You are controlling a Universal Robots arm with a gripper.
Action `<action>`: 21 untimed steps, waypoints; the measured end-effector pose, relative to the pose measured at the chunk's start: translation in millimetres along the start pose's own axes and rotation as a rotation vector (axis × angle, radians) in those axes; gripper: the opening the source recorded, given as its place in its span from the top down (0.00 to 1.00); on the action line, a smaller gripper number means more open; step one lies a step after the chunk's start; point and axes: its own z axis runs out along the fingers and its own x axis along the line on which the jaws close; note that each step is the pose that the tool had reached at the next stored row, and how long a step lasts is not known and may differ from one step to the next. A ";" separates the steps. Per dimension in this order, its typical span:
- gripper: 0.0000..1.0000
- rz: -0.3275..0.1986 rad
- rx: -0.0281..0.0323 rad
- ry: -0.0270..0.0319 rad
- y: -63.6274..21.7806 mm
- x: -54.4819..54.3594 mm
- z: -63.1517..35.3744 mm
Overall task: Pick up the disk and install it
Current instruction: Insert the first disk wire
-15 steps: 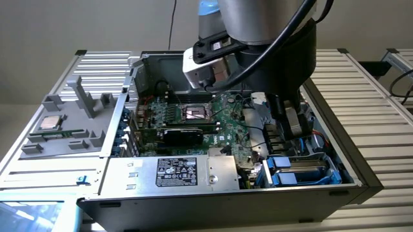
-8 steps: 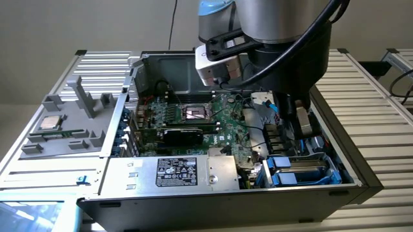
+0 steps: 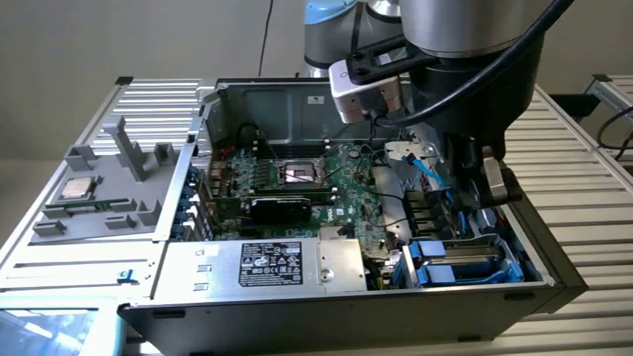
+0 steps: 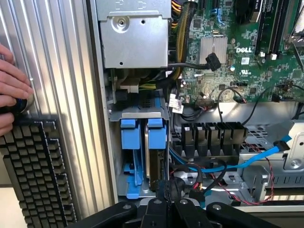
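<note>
A: How many drives can you count in your bay?
B: One disk [image 4: 153,159], standing on edge in the drive bay of the open computer case [image 3: 327,311], in the blue carrier frame [image 4: 156,134] farther from the case wall. Two such frames stand side by side; what the second frame [image 4: 130,135] holds is hard to make out.
A: And your pincer?
B: Your pincer [image 4: 167,206] hangs just over that bay, cut off at the picture's edge; apart or together, you cannot tell. The disk's label is hidden. One hand [image 4: 12,90] rests on the ribbed worktop [image 4: 61,71] beside one dark keyboard [image 4: 38,175], both partly cropped.
</note>
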 end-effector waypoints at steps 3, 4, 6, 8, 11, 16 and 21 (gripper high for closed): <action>0.87 0.000 -0.0071 0.0003 -6.4 -1.0 -1.7; 0.87 0.000 -0.0104 0.0004 -8.4 -1.4 -2.6; 0.87 0.000 -0.0180 0.0007 -11.9 -2.0 -4.0; 0.87 0.000 -0.0259 0.0010 -15.5 -2.6 -5.5; 0.87 0.000 -0.0394 0.0016 -21.0 -3.5 -7.6; 0.87 0.000 -0.0692 0.0025 -28.3 -4.8 -9.4; 0.87 0.000 -0.0907 0.0031 -37.1 -6.4 -8.3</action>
